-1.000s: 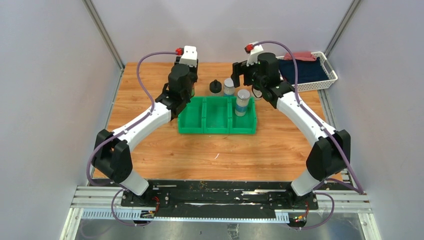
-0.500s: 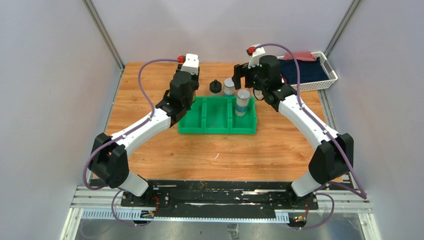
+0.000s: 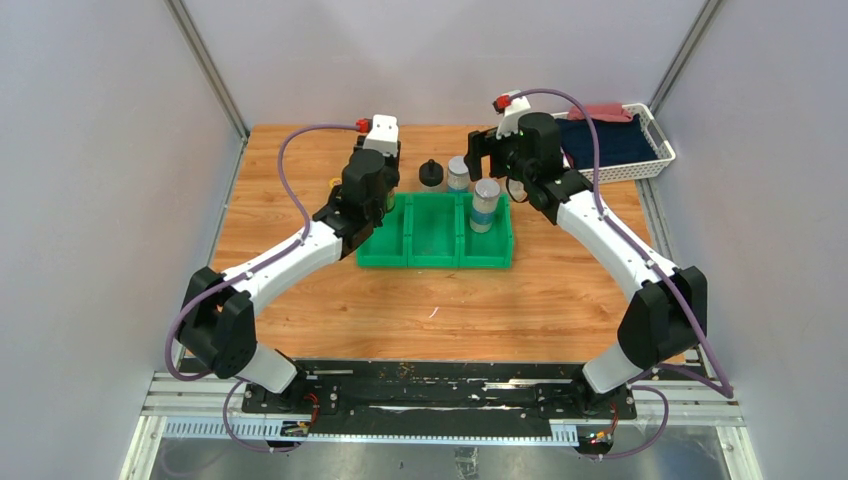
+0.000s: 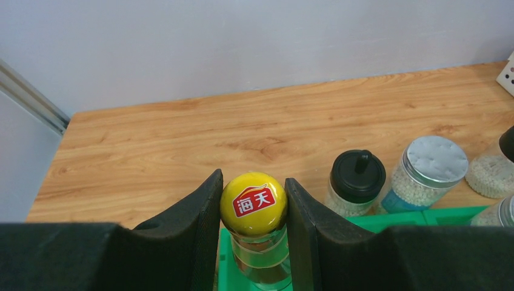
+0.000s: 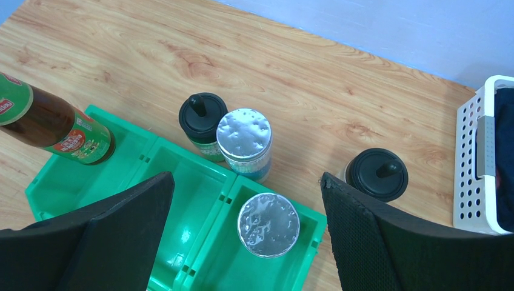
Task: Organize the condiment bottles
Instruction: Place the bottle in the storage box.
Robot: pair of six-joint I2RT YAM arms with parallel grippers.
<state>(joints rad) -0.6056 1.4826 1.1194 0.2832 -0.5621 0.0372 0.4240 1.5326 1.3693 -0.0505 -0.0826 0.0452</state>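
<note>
Brown bottle: held by its yellow cap in the left gripper's jaws. It moved in the last second over the green bin's left compartment, so placing looked near. The right gripper's jaws stood wide, empty.

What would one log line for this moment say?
left pincer: shut on yellow-capped brown bottle, at left compartment of green bin | right pincer: open, empty | silver-lidded shaker: in right compartment
</note>
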